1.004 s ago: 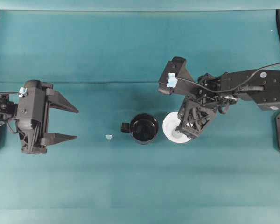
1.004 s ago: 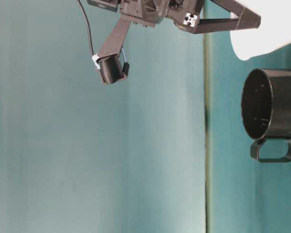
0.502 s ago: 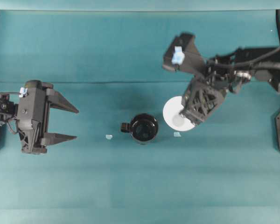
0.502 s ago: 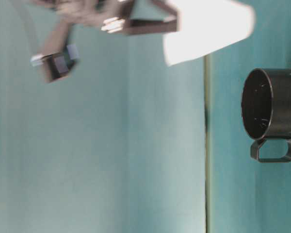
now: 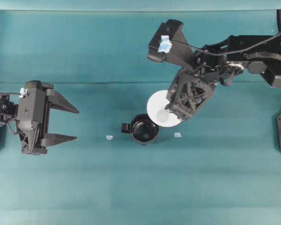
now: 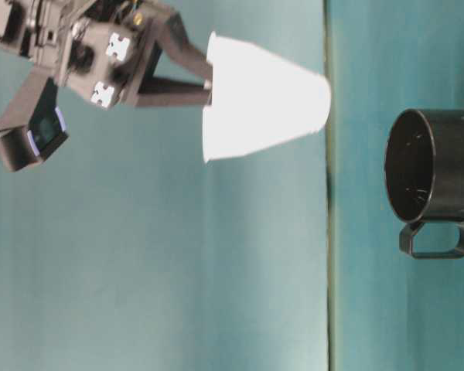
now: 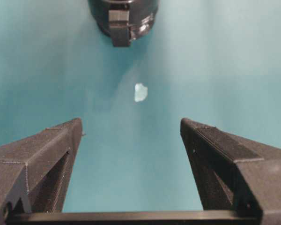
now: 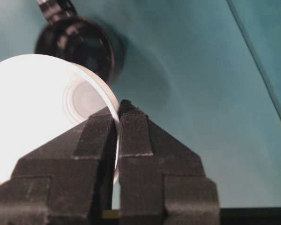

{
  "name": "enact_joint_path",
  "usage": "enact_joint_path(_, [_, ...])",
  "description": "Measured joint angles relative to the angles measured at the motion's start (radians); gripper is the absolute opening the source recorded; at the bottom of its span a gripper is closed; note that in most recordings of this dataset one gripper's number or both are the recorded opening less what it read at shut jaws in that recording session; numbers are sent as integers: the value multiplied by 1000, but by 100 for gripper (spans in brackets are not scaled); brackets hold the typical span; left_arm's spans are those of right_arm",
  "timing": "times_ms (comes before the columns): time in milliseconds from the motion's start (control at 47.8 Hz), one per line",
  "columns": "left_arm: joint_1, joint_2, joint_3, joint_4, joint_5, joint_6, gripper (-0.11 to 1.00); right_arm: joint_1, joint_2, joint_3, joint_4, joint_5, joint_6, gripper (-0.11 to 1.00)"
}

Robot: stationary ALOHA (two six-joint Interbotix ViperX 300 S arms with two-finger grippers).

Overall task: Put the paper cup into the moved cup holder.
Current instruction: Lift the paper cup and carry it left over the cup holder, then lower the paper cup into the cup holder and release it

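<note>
The white paper cup [image 5: 162, 107] is hanging in the air, pinched by its rim wall between the closed jaws of the right gripper [image 5: 172, 114], one finger inside the rim and one outside. In the overhead view its rim is overlapping the far-right edge of the black cup holder [image 5: 144, 129], yet the table-level view shows the cup [image 6: 263, 97] well clear of the holder's mouth [image 6: 431, 176] and tilted, so it is neither centred nor aligned.

To do this step well, the right arm needs, by my judgement, to be carrying the cup's base squarely over the holder's opening and levelling it before lowering. The cup looks about as wide as the holder, so a tilted entry is likely to catch the black rim, crumple the thin paper or nudge the holder along the teal table cloth [image 5: 131, 187]. A slow, straight descent seems best, with release only once the cup is seated.

The left gripper [image 5: 65, 123] is sitting wide open and empty, well apart, facing the holder's stubby handle [image 7: 119, 28].
</note>
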Motion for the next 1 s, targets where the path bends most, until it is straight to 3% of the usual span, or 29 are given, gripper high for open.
enact_joint_path(627, [0,0,0,0,2,-35,85,43,189,-34,3,-121,0,-9])
enact_joint_path(1004, [0,0,0,2,2,-35,85,54,202,-26,5,-164,0,-9])
